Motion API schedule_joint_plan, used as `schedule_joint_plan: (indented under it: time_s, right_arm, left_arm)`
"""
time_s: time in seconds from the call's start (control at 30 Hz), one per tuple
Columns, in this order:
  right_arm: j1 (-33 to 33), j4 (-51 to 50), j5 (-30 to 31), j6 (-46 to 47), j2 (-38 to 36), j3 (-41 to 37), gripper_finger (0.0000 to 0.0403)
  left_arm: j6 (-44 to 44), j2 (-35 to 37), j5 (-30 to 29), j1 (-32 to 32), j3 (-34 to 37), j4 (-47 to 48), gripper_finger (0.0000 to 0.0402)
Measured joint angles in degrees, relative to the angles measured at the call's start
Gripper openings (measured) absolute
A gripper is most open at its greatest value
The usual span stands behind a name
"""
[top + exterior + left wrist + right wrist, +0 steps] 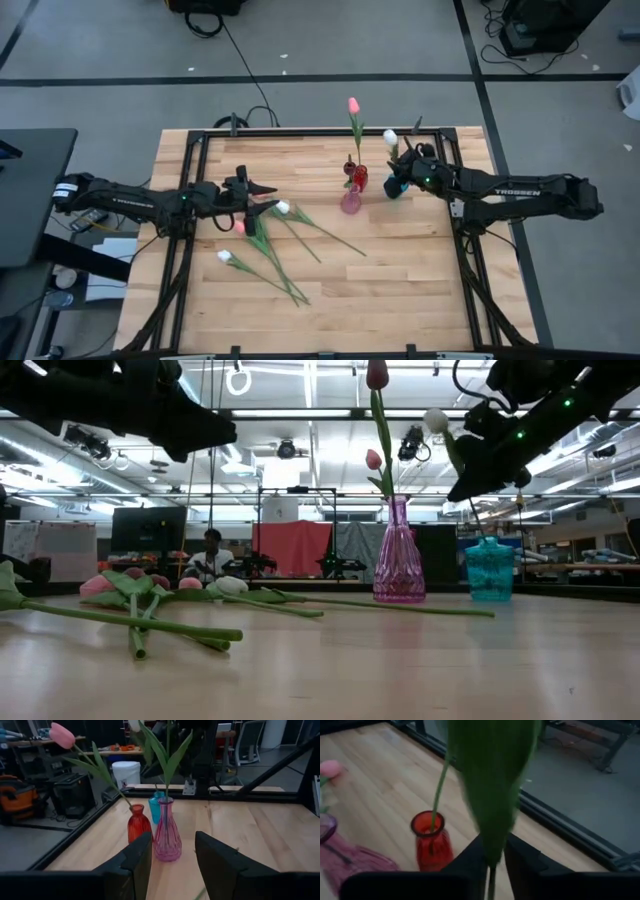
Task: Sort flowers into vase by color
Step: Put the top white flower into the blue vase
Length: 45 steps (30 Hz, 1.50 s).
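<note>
Reaching in from the table's [420, 290] side edges in the high view, both arms lie nearly level: the left gripper [262, 199] hangs over the loose flowers [270, 245] scattered well apart from the pink vase [351, 202], and the right gripper [398, 160] sits just beside the teal vase [397, 188], opening around a white tulip [390, 138]. A red vase [358, 176] touches the pink one and holds a pink tulip [353, 105]. From table height, the pink vase [398, 555] carries a stem with a red head, the teal vase [489, 569] stands next to it, and the right gripper [480, 465] hovers above the teal one. Looking past the left wrist, the left fingers [135, 862] are spread apart, holding nothing, with the pink vase [167, 835] between them farther off. Past the right wrist, the fingers [470, 857] open around a green stem and leaf [492, 785] above the red vase [431, 842], which holds one stem.
</note>
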<state>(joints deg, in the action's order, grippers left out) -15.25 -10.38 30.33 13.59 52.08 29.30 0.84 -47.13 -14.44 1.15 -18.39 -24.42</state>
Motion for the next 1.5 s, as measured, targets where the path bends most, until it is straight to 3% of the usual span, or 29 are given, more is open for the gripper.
schedule_joint_plan:
  time_s: [0.17,0.37,0.7,1.1,1.5]
  right_arm:
    - [0.0,-6.51,-4.86,3.37,-0.62,2.51,0.0127]
    - [0.99,-18.29,-5.52,8.62,-0.62,8.5,0.0161]
    - [6.15,-24.19,-4.46,13.37,-0.64,14.41,0.0163]
    - [9.84,-27.8,-4.46,17.14,-0.64,14.88,0.0162]
    - [17.8,-27.79,-4.93,23.21,-0.62,14.88,0.0162]
  left_arm:
    - [-0.02,-0.02,0.04,0.02,0.0,0.16,0.0157]
    - [-0.87,-0.02,0.09,0.02,0.0,0.15,0.0157]
    - [-1.09,-0.04,0.09,0.02,0.0,0.25,0.0157]
    - [-1.45,-0.05,-0.68,0.02,0.0,2.29,0.0157]
    - [-1.89,-0.04,-1.97,0.02,0.0,2.13,0.0157]
